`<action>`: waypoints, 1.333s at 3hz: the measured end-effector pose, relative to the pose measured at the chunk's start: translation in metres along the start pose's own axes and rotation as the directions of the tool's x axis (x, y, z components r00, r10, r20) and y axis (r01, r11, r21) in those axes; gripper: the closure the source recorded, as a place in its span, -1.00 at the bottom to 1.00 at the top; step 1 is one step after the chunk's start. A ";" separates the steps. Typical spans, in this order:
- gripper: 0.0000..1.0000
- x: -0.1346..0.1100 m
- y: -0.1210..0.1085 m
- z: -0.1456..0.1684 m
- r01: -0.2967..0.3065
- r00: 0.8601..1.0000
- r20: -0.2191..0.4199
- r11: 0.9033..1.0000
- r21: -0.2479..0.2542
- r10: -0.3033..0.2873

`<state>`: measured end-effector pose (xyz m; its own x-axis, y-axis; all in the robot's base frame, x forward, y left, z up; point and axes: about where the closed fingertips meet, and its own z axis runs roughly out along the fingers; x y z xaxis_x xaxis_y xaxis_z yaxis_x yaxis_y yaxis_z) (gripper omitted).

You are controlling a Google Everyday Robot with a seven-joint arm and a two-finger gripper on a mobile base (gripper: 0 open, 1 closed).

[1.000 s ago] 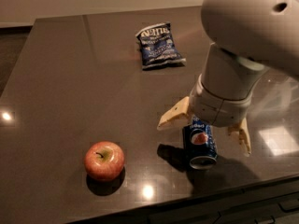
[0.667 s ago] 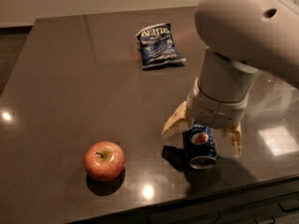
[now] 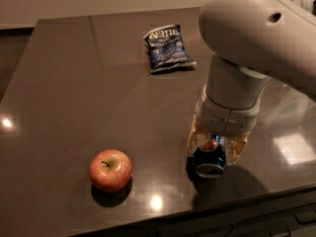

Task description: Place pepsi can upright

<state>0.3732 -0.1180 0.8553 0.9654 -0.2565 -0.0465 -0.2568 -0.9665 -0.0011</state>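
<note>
The gripper [image 3: 216,154] points straight down over the front right part of a dark, glossy table [image 3: 74,83], at the end of a thick white arm [image 3: 256,38] that comes in from the upper right. Its two pale yellowish fingers [image 3: 193,138] are drawn in narrow on either side of the can [image 3: 210,161] and are still closing around it.

The can is dark blue, and a bit of its red logo shows just under the wrist. It lies on its side, so that a silver end faces the camera. That end is at or just above the table, near the front edge. Whether it touches the surface cannot be told. A dark shadow lies beneath and to the right of it.

To the left of the can, well apart from it, a red and yellow apple [image 3: 110,169] sits on the table with its stem up.

Farther back, toward the far side of the table, a blue chip bag [image 3: 168,48] with white lettering lies flat, well apart from both the can and the apple.
</note>
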 end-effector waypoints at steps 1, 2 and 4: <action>0.68 0.001 -0.001 -0.005 -0.001 1.000 0.003 1.000 0.004 0.001; 1.00 -0.007 -0.016 -0.026 0.004 1.000 0.016 0.998 0.069 -0.005; 1.00 -0.022 -0.069 -0.058 -0.100 0.987 0.144 0.967 0.233 0.067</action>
<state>0.3719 -0.0468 0.9142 0.9294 -0.3164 -0.1898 -0.3553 -0.9064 -0.2287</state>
